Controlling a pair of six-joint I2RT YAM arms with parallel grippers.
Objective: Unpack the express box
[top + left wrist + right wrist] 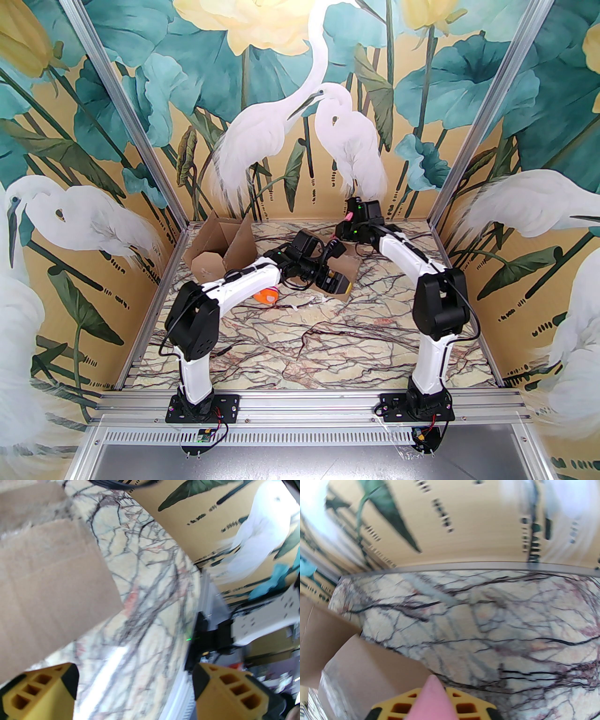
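Bench [328,342] of veined marble spans the workspace, seen from above. The express box [218,253], brown cardboard with its flaps splayed upward, sits at the far left corner. A flat stretch of cardboard [344,265] lies near the middle, and I cannot tell whether it belongs to the same box. My left pincer [335,282] hangs low over that cardboard's near edge, its yellow fingers [39,688] spread wide with nothing between them. My right pincer [349,220] is raised near the back wall, closed on a small pink item [433,691]. An orange object [267,295] rests on the marble beside the left arm.

I judge the step in hand to be carrying the pink item clear and setting it down. To do it well, I would lower it onto bare marble well apart from the cardboard. I would part the fingers only once it rests, with the left arm out of the path.
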